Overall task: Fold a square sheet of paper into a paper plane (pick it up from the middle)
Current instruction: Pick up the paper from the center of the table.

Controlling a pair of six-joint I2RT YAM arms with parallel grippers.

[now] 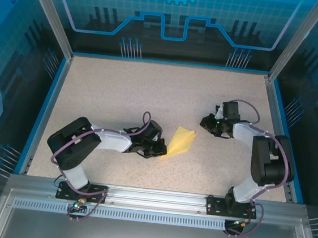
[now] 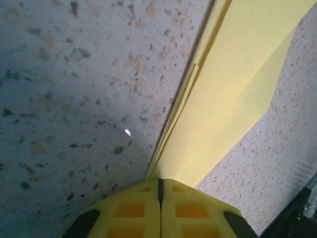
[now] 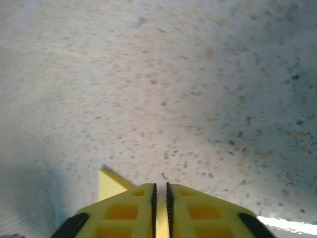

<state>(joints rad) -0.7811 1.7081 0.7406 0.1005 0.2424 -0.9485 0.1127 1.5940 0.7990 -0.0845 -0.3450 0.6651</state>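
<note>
Left claw point(image 2: 159, 182): closed on the near end of the yellow paper point(image 1: 180, 141).
Paper axis: long, folded, lying on the surface point(image 1: 122, 92), pointing ahead from this claw.
Right claw point(image 3: 160, 191): jaws a thin slit apart, near the paper's far tip.

The right pincer point(image 3: 160, 186) sits at the bottom edge, its two yellow fingers point(image 3: 130, 210) parted by a narrow dark slit, with ribbed pads facing each other. Just left of the fingertips, a pointed corner of yellow paper point(image 3: 110, 182) pokes out, apparently lying flat. The speckled pale surface point(image 3: 173, 89) stretches beyond, blurred and shadowed at the lower left.
</note>
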